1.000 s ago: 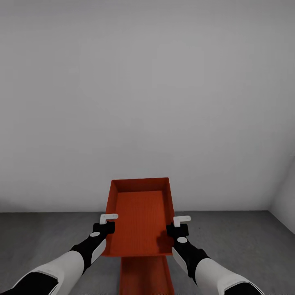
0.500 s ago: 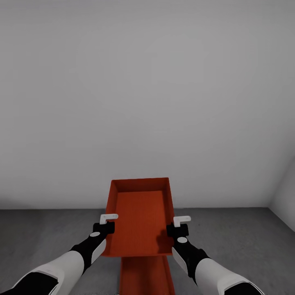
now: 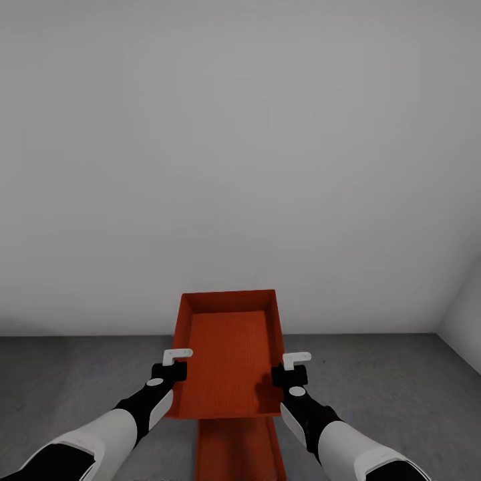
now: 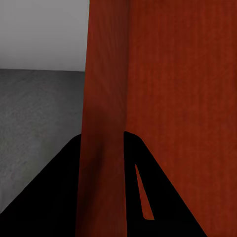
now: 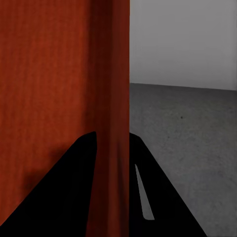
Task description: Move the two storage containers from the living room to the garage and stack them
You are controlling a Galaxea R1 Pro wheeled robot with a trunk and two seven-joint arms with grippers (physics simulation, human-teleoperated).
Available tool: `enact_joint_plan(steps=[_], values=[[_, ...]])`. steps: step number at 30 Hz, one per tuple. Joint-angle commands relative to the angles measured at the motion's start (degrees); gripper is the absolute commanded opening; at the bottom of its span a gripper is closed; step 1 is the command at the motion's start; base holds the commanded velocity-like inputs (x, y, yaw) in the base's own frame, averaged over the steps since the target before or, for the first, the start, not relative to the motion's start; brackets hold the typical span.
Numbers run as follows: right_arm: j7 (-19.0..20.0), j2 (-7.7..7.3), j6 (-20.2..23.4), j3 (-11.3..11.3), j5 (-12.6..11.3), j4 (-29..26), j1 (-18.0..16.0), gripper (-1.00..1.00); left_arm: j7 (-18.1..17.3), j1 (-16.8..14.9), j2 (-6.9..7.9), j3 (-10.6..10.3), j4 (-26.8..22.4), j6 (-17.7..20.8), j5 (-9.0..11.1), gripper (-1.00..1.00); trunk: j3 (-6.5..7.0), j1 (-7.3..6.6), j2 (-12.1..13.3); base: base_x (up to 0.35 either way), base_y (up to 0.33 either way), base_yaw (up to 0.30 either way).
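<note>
My forearms are glossy white shells, narrowing into black wrists with pale oval caps; my left gripper (image 3: pixel 175 361) and right gripper (image 3: pixel 292 365) carry black tapering fingers.

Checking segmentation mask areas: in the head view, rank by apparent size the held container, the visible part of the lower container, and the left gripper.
1. Held container, clamped on its side walls by both grippers.
2. Lower container, partly hidden under the held one and cut by the frame edge.
3. Left gripper, clearly smallest.
</note>
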Motion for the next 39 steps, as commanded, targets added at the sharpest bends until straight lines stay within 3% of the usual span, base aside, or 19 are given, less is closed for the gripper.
enact_joint_plan(steps=[1, 39], values=[[-2.74, -1.03, -0.45, -1.81, -1.04, 0.3, -0.04, -1.0, 1.24, -0.11, 1.46, 3.49, -0.14, -2.82, 0.1, -1.0, -0.2, 0.02, -0.11, 0.0, 0.0, 0.0], [-2.74, -1.03, -0.45, -1.81, -1.03, 0.32, -0.04, -1.0, 1.24, -0.11, 1.46, 3.49, -0.12, -2.82, 0.1, -1.0, -3.72, 0.02, -0.11, 0.0, 0.0, 0.0]])
